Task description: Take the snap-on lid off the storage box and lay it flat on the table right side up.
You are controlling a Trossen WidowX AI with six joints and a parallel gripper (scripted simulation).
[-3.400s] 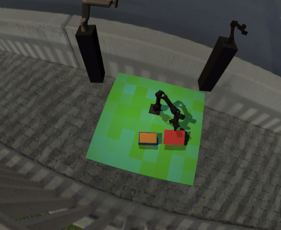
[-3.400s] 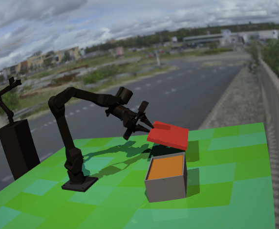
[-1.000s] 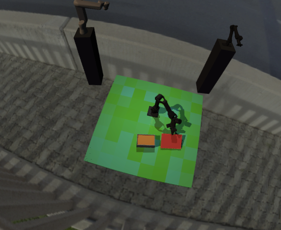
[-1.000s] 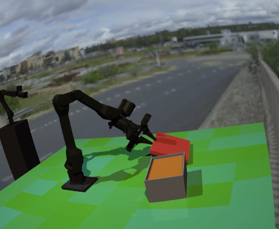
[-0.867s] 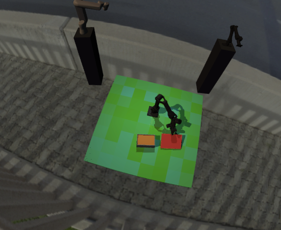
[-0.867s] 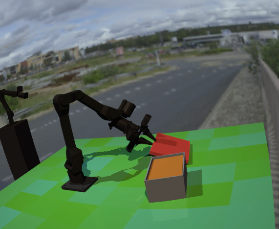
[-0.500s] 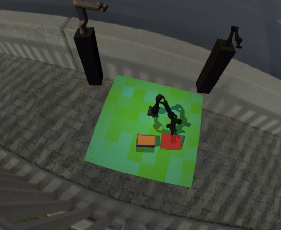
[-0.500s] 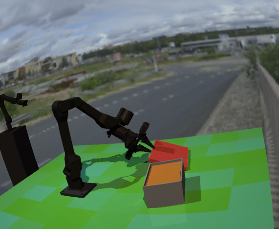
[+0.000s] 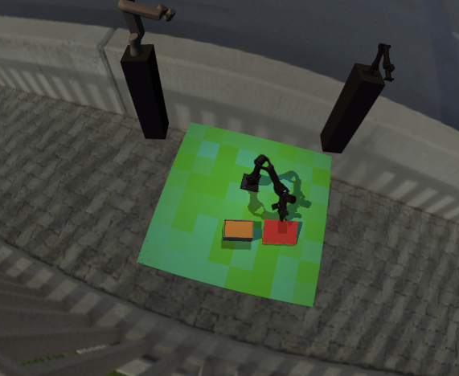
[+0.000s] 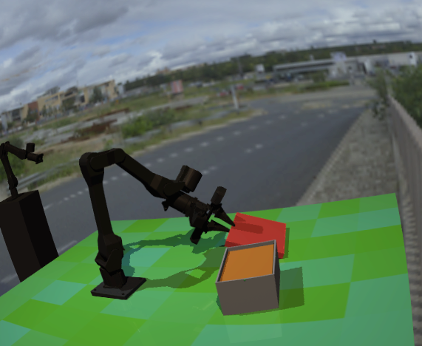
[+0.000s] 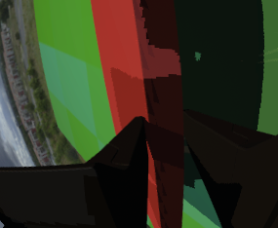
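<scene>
The red lid [image 9: 272,236] [image 10: 259,238] [image 11: 120,39] is off the box and beside it, with its broad plain face upward. My gripper [image 9: 282,220] [image 10: 232,228] [image 11: 163,121] is shut on the lid's edge nearest the arm, one finger above and one below. The lid is low over the table, slightly tilted, with its shadow close by; whether its far edge touches the table cannot be told. The grey storage box [image 9: 237,239] [image 10: 247,298] stands upright and open, an orange surface [image 9: 237,229] [image 10: 250,262] showing just below its rim.
The green patchwork table top [image 9: 198,181] [image 10: 315,293] carries the arm's base [image 9: 249,186] [image 10: 117,292]. The box is close beside the lid, with a narrow gap between them in the top view. Two other arms stand on dark pedestals [image 9: 146,96] [image 9: 353,109] beyond the table.
</scene>
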